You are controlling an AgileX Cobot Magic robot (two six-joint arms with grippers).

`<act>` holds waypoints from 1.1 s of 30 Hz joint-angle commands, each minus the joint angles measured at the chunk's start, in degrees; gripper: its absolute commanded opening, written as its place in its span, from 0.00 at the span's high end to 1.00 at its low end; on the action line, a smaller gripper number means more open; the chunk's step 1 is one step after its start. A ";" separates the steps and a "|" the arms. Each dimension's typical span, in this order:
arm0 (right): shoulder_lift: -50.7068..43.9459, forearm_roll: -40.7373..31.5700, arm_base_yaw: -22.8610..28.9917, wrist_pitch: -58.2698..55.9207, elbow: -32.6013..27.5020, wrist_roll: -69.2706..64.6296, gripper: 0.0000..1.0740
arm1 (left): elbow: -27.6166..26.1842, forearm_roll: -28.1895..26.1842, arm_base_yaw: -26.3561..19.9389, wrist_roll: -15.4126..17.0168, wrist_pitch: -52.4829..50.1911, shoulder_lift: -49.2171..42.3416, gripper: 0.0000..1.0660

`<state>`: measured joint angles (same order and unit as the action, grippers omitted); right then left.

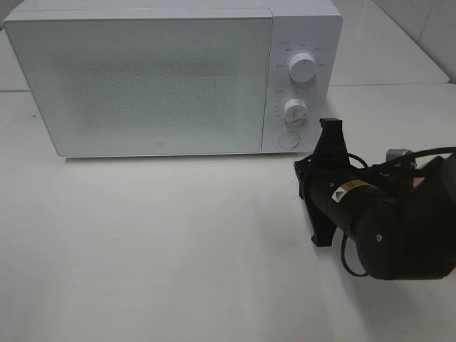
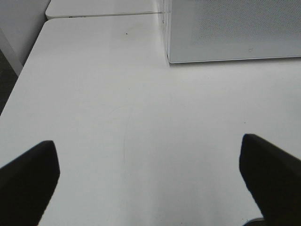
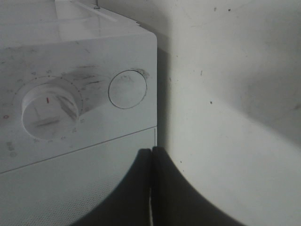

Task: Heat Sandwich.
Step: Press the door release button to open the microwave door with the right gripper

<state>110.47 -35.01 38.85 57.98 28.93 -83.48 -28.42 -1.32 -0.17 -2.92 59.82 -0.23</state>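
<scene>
1. white microwave [image 1: 142, 78]: far on the white table [image 1: 178, 249], door closed.
2. right gripper [image 1: 331, 125]: jaws clenched together, grasping nothing, tips just beside the microwave's near right corner, near the round button [image 1: 288, 140].
3. left gripper [image 2: 146, 141]: jaws released wide, grasping nothing, over the table near the microwave's left corner.
4. sandwich: in no view; place cannot be told.

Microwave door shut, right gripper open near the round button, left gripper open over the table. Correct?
One slip: the right gripper is shut, not open. The right wrist view shows its fingers pressed together near the round button. The rest holds: microwave door shut, left gripper open over the table.
</scene>
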 commanded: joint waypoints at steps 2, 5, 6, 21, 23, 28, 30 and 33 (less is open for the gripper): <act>1.83 3.67 -3.15 -2.75 3.78 0.11 1.00 | 0.11 -0.46 -0.23 -0.06 -0.52 -1.49 0.07; 2.64 4.76 -4.30 -3.90 4.93 0.11 1.00 | 0.11 -0.46 -0.23 -0.06 -0.52 -1.49 0.07; 3.27 6.02 -5.33 -5.27 6.19 0.11 1.00 | 0.11 -0.46 -0.23 -0.06 -0.52 -1.49 0.07; 5.84 9.34 -11.06 -11.40 14.55 5.39 1.00 | 0.11 -0.46 -0.23 -0.06 -0.52 -1.49 0.07; 6.59 9.28 -11.06 -11.75 15.36 5.27 1.00 | 0.11 -0.46 -0.23 -0.17 -0.52 -1.49 0.07; 7.96 9.34 -11.17 -11.75 16.73 5.21 1.00 | 0.11 -0.46 -0.23 -0.17 -0.52 -1.49 0.07; 8.37 9.34 -11.46 -11.75 17.42 5.27 1.00 | 0.11 -0.46 -0.23 -0.23 -0.52 -1.49 0.07; 8.37 9.17 -11.63 -11.75 17.82 6.30 1.00 | 0.11 -0.46 -0.23 -0.23 -0.52 -1.49 0.07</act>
<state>118.83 -26.18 27.73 46.24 46.12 -78.61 -28.42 -1.32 -0.17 -2.92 59.82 -0.23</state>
